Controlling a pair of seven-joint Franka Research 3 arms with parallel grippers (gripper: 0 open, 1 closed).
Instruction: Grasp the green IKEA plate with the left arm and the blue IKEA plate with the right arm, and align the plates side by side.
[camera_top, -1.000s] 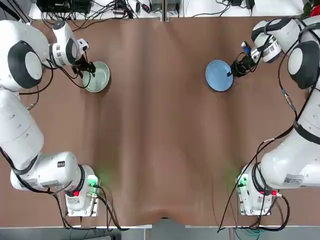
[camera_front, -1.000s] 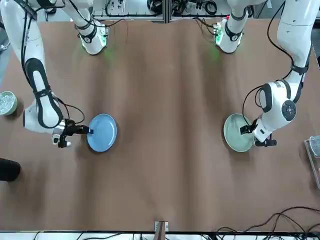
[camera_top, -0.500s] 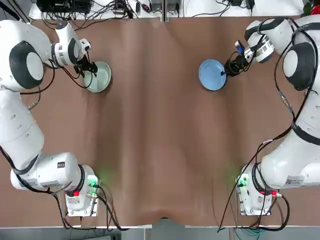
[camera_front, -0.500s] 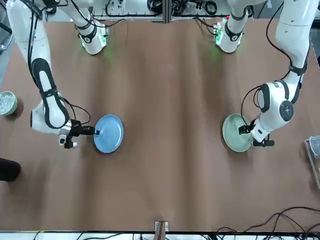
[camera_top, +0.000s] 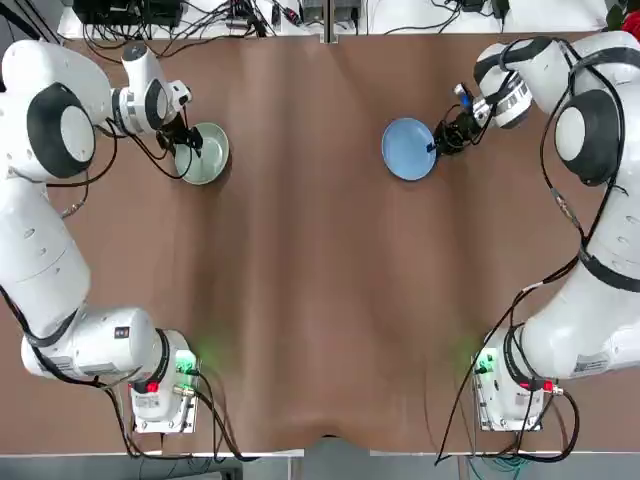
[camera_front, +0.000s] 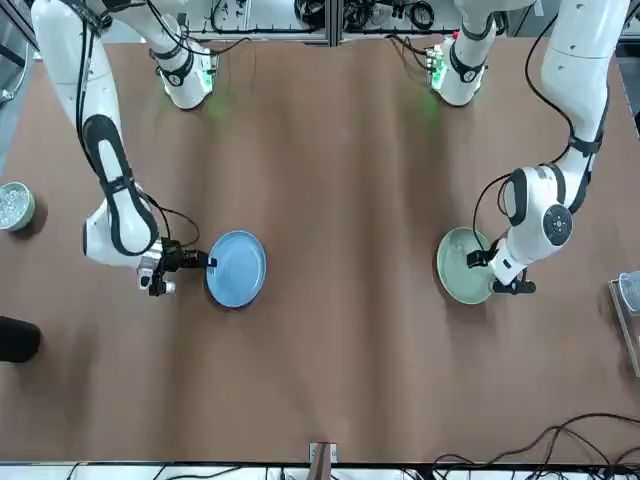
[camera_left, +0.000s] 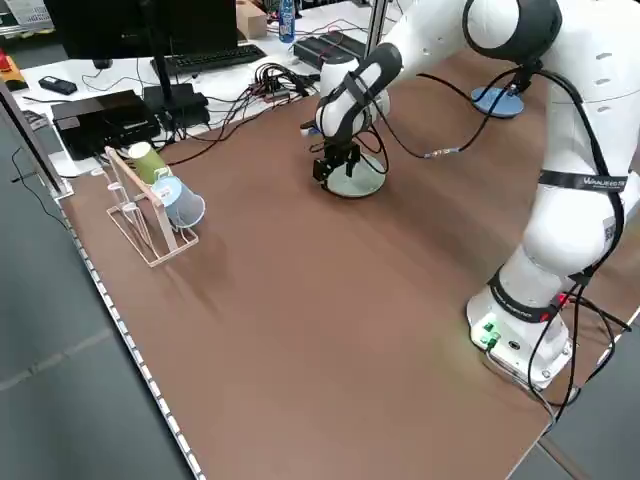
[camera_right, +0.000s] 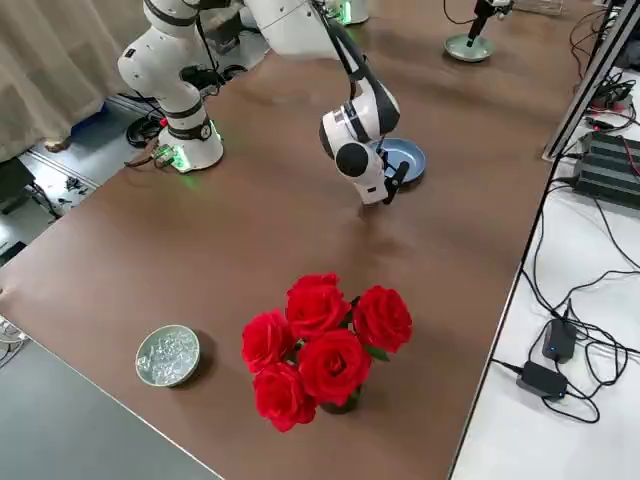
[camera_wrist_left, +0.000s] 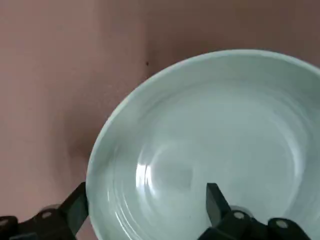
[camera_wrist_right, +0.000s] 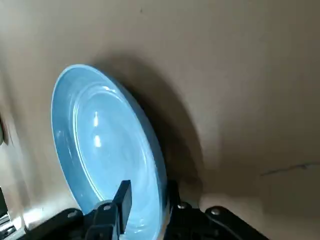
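On the brown table (camera_top: 320, 300), the left arm (camera_top: 60, 130) reaches to the far left, where its gripper (camera_top: 185, 141) straddles the near rim of the green IKEA plate (camera_top: 205, 155); in the wrist view the jaws stand wide on either side of the rim, not clamped. Across the far half of the table, well apart, the right arm (camera_top: 590, 110) has its gripper (camera_top: 436, 146) clenched on the edge of the blue IKEA plate (camera_top: 406, 150), which tilts off the surface.
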